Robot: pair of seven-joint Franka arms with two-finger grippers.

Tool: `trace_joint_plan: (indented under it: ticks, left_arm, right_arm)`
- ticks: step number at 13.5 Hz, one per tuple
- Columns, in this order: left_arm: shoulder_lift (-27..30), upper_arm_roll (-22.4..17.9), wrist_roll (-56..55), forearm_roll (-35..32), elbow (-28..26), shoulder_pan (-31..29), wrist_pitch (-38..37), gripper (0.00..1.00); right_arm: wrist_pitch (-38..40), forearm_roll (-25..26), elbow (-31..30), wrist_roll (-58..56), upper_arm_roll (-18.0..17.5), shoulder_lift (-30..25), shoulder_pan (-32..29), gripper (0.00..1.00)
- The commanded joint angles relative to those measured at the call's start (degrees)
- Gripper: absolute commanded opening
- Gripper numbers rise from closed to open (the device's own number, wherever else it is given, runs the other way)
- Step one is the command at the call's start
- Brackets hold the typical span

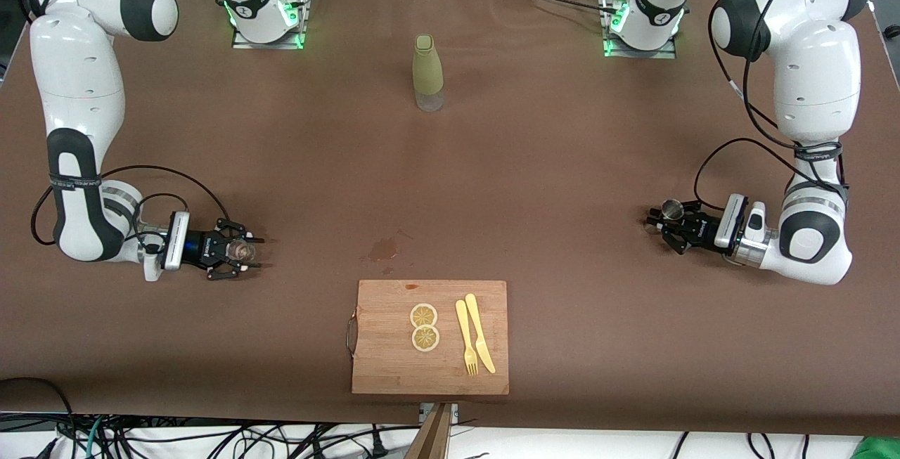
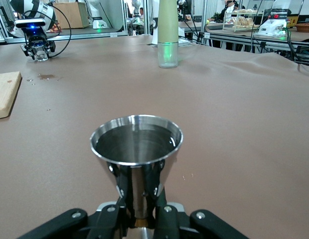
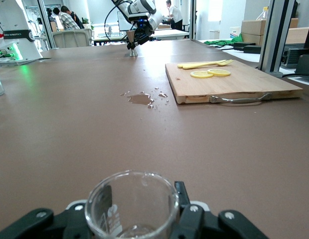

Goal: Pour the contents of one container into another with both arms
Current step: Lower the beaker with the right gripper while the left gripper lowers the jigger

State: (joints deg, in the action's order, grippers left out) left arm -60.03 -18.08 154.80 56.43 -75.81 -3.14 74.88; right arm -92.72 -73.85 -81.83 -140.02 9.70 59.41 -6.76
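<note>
A steel jigger (image 2: 136,144) stands upright, and my left gripper (image 2: 138,189) is shut on its narrow waist. This pair, jigger (image 1: 673,209) and left gripper (image 1: 661,223), is low over the table at the left arm's end. At the right arm's end, my right gripper (image 1: 246,251) is low at the table, around a clear glass beaker (image 1: 242,249). The beaker (image 3: 132,204) fills the foreground of the right wrist view, its rim up, with the right gripper (image 3: 132,221) behind it. Each wrist view shows the other gripper far off: the right gripper (image 2: 37,47) and the left gripper (image 3: 134,42).
A green bottle (image 1: 427,72) stands between the two bases. A wooden cutting board (image 1: 436,367) near the front edge carries two lemon slices (image 1: 424,315), a yellow fork (image 1: 464,339) and a knife (image 1: 479,336). A small wet spill (image 1: 383,249) lies just above the board.
</note>
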Motion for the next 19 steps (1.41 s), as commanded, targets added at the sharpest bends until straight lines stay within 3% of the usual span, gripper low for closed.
trace_joint_plan:
  ticks: [1, 2, 3, 4, 5, 10, 13, 17, 19]
  left_arm:
    - [-1.0, -0.4, 3.9, -1.8, 2.2, -0.7, -2.8, 0.11]
    - [-1.0, -0.4, 3.8, -1.8, 2.2, -0.7, -2.8, 0.22]
    - [-1.0, -0.4, 3.9, -1.7, 2.2, -0.7, -2.8, 0.50]
    - [-1.0, -0.4, 3.9, -1.7, 2.2, -0.7, -2.8, 0.86]
    - [-1.2, -0.3, 4.0, -1.7, 2.2, -0.8, -2.8, 1.00]
    - [-1.2, -0.6, 3.7, -1.7, 2.3, -1.0, -2.1, 1.00]
    - [0.4, -1.6, 3.4, -2.1, 2.3, -2.2, 0.7, 1.00]
    - [4.1, -1.6, 1.2, -4.8, 2.3, -3.4, 6.8, 1.00]
    - [7.1, -1.7, 1.0, -5.2, 2.3, -4.0, 8.8, 1.00]
  right_arm:
    - [0.3, -0.9, -0.7, -1.0, 0.8, 0.2, -0.1, 0.67]
    - [0.2, -0.9, -0.7, -1.0, 1.0, 0.2, -0.1, 0.78]
    - [0.4, -0.8, -0.7, -1.0, 1.6, 0.2, -0.1, 1.00]
    - [0.5, -0.7, -0.6, -1.0, 2.2, 0.2, -0.1, 1.00]
    - [0.6, -0.6, -0.4, -1.0, 3.2, 0.0, -0.1, 1.00]
    - [5.0, 0.6, 1.5, 2.1, 9.7, -0.8, 0.1, 1.00]
    - [9.9, 4.5, 7.4, 11.3, 14.5, -1.3, 0.1, 1.00]
    - [14.3, 5.2, 11.4, 23.8, 18.9, -2.8, 0.5, 1.00]
    - [15.6, 8.1, 16.6, 32.9, 19.3, -3.5, 0.5, 1.00]
